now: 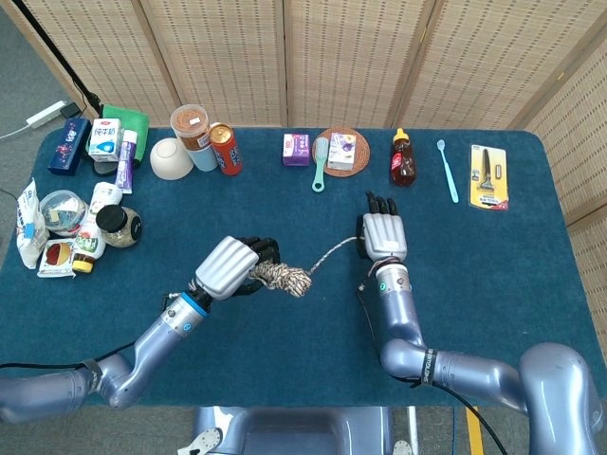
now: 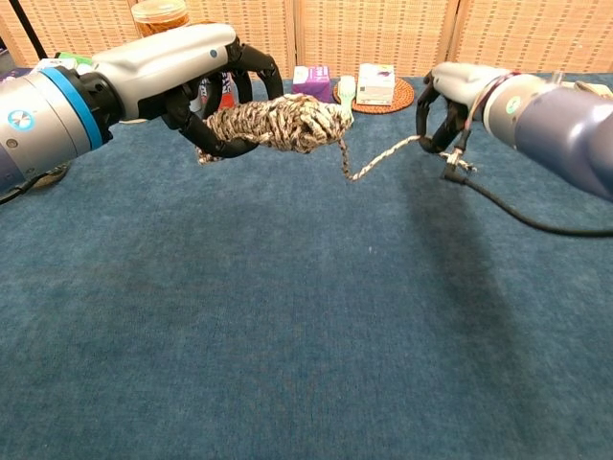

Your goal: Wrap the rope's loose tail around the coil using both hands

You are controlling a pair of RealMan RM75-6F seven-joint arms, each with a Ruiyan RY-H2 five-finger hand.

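Observation:
My left hand (image 1: 229, 266) (image 2: 182, 75) grips a thick coil of brown-and-white rope (image 1: 284, 278) (image 2: 280, 122) and holds it above the blue table, the coil sticking out to the right of its fingers. The loose tail (image 1: 334, 252) (image 2: 383, 158) runs slack from the coil's right end across to my right hand (image 1: 382, 233) (image 2: 450, 101). That hand's fingers are curled around the tail, low near the table surface. A short frayed end (image 2: 461, 164) hangs just below the right hand.
Along the far edge stand a purple box (image 1: 296, 149), green brush (image 1: 320, 163), round coaster with a box (image 1: 341, 150), sauce bottle (image 1: 402, 158), toothbrush (image 1: 447, 170) and razor pack (image 1: 488, 174). Cans, a bowl (image 1: 172, 158) and jars crowd the left side.

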